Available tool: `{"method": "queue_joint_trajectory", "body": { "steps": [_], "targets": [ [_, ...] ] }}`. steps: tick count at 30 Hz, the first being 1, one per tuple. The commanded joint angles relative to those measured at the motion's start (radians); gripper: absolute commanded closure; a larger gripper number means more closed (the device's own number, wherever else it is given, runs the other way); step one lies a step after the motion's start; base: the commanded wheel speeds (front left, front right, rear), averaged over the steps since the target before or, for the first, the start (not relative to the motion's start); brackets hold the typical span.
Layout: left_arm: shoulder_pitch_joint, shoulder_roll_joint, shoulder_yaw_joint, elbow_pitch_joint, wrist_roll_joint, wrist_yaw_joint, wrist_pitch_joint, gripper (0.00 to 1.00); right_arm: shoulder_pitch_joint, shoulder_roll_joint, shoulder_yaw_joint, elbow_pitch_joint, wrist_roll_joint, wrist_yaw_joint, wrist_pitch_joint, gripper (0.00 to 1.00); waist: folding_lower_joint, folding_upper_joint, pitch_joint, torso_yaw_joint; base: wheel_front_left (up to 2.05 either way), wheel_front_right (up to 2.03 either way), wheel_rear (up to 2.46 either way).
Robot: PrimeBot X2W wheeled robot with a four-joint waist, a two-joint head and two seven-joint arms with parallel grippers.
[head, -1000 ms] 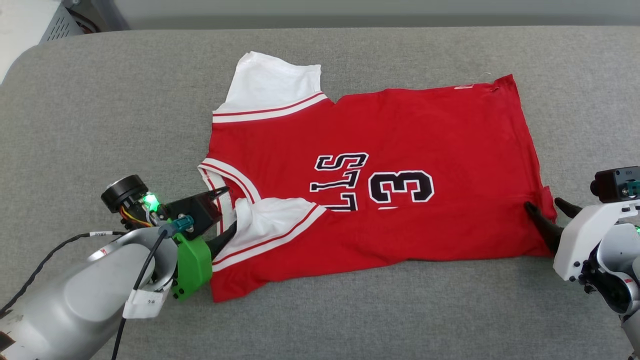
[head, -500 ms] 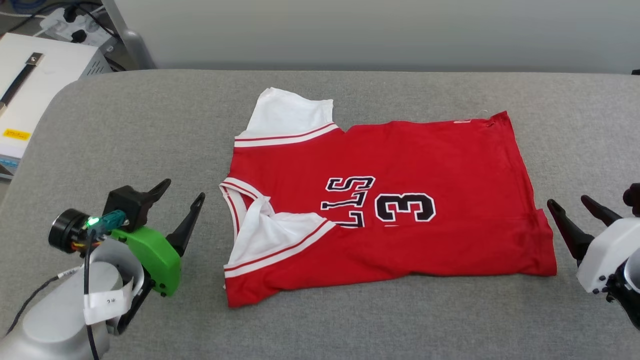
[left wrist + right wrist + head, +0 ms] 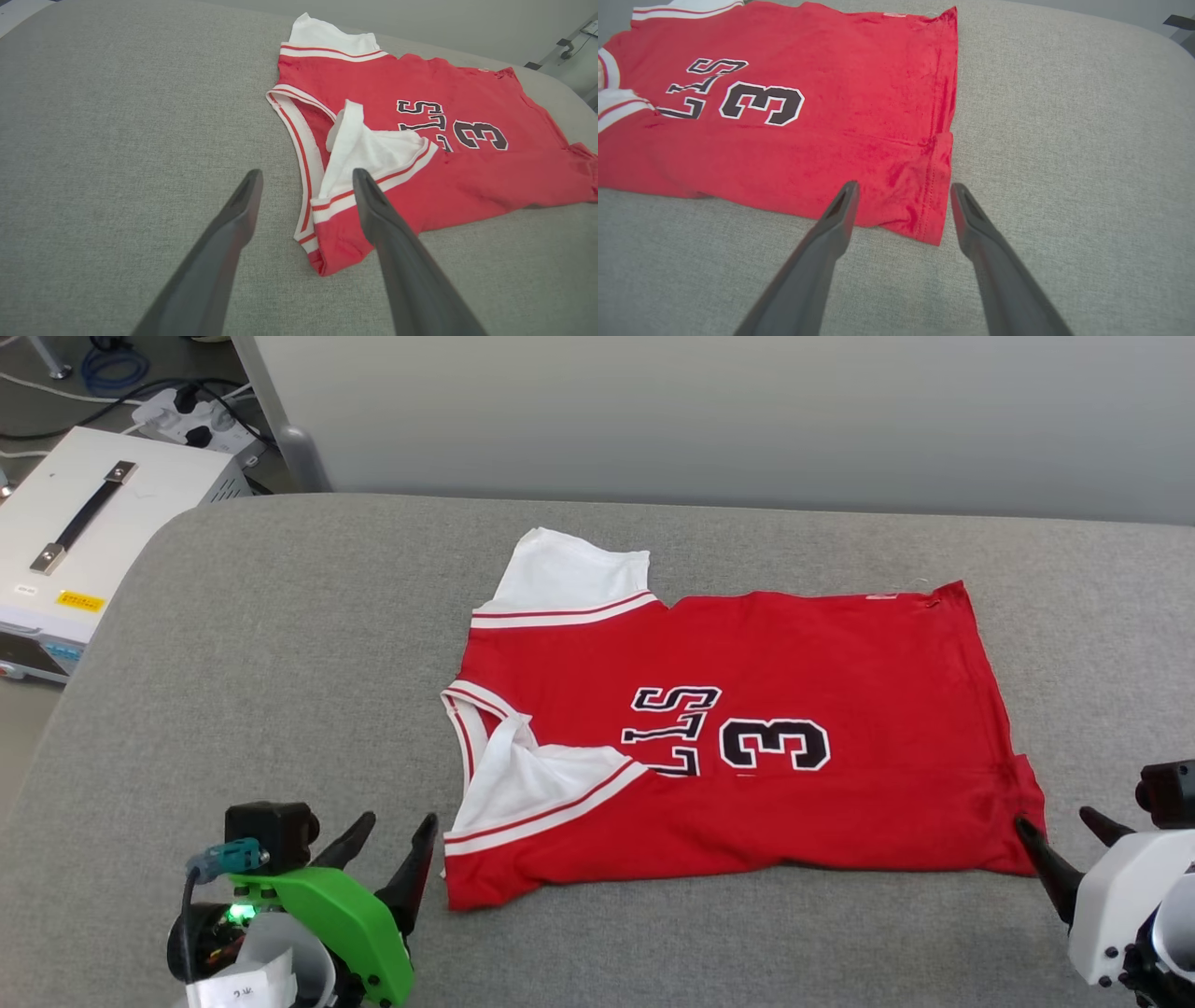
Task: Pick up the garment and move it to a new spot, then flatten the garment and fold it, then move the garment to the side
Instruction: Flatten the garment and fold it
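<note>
One fold looks done: the garment lies on the grey surface, near side turned in. Our left gripper and right gripper stand wide open, empty, at its ends. We judge more folding and the move aside remain.

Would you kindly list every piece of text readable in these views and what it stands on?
"LLS", sideways, on the garment; further letters hidden under the fold.
"3", on the garment.
Too small to read: yellow sticker on the white box.
Blurred: white paper tag.
</note>
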Motion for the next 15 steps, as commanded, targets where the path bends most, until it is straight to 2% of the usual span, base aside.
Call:
{"method": "queue_joint_trajectory", "body": {
  "steps": [1, 5, 7, 10, 15],
  "targets": [
    [0.016, 0.003, -0.005, -0.022, -0.007, 0.021, 0.018, 0.0, 0.022, 0.019, -0.015, -0.033, -0.019, -0.001, 0.032, 0.0, 0.0, 0.0, 0.008, -0.002, 0.0, 0.0, 0.0],
    [0.004, 0.02, -0.072, -0.046, 0.046, 0.079, 0.109, 0.0, 0.046, 0.043, -0.037, -0.128, -0.094, -0.001, 0.086, 0.0, 0.0, 0.0, 0.032, -0.014, 0.0, 0.0, 0.0],
    [0.0, 0.002, -0.086, -0.043, 0.041, 0.096, 0.139, 0.0, 0.051, 0.056, -0.039, -0.163, -0.123, -0.001, 0.103, 0.0, 0.0, 0.0, 0.048, -0.025, 0.0, 0.0, 0.0],
    [-0.013, -0.016, -0.091, -0.029, 0.044, 0.113, 0.153, 0.0, 0.053, 0.083, -0.037, -0.205, -0.13, -0.001, 0.128, 0.0, 0.0, 0.0, 0.075, -0.043, 0.0, 0.0, 0.0],
    [-0.042, -0.036, -0.083, 0.03, 0.06, 0.135, 0.142, 0.0, 0.049, 0.09, -0.039, -0.246, -0.14, -0.001, 0.148, 0.0, 0.0, 0.0, 0.118, -0.072, 0.0, 0.0, 0.0]
  ]
}}
